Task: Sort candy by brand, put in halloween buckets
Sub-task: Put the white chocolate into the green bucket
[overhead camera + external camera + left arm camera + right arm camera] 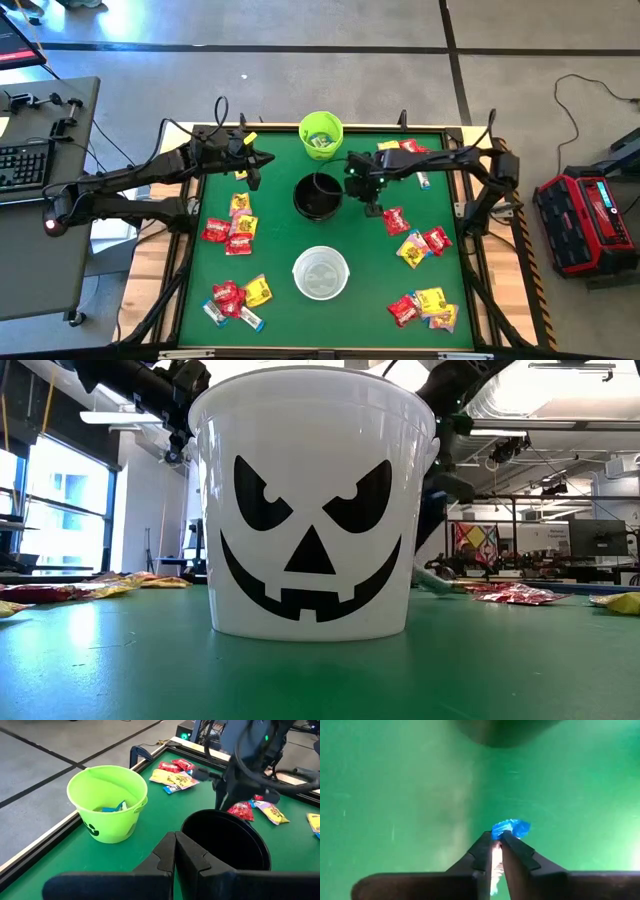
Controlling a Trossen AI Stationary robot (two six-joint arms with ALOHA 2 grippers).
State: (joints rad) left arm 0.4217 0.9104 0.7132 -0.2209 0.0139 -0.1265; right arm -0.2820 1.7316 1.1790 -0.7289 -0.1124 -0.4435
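pinching a pale blue-white candy packet (510,828) between its fingertips, the right tool (496,839) hangs over bare green counter (395,795), its jaws nearly together with the crinkled blue end of the wrapper sticking out past them. only the right wrist view shows this grip; from above, the right tool (372,205) is just a dark shape beside the black bucket (318,196), on the side toward the right arm's base. that arm reaches in from the right edge of the counter, stretched low and bent down at the wrist.

the left tool (175,851) is clenched on nothing, its fingers pressed flat together. from above, the left tool (254,177) hovers near the far left part of the counter, its arm stretched in from the left edge, pointing toward the buckets.

the left wrist view looks into the lime green bucket (107,802), where a blue-white packet lies at the bottom, and past the black bucket's rim (225,837) to the right arm and the red and yellow candy (175,775) near the far edge.

the high view gives the line of three: green bucket (321,134) farthest, black in the middle, white bucket (320,273) nearest, with heaps of candy (232,230) on both sides.

the low view is filled by the white bucket (312,510) with its black jack-o'-lantern face, hiding the other two buckets.
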